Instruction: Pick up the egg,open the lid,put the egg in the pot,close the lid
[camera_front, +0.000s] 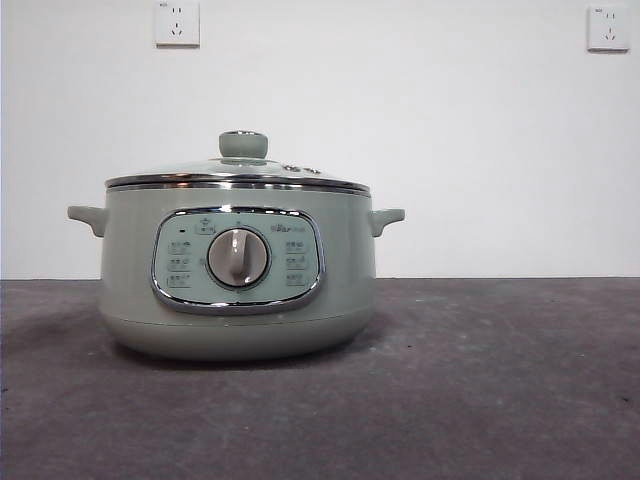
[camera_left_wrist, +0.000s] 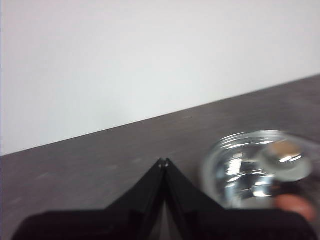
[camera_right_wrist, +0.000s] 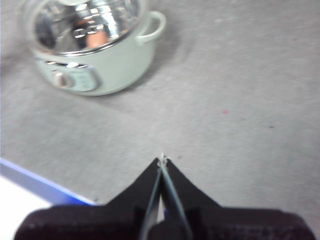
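Now | egg (camera_right_wrist: 96, 39) inside lidded pot (camera_right_wrist: 120, 65) | right tool (camera_right_wrist: 162, 161) well apart, closed

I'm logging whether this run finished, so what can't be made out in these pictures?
- Egg: only an orange blur through the lid in both wrist views; the pot wall hides it from the front.
- Panel labels: too small, front view.
- Left tool and right tool: both shut, absent from the front view.
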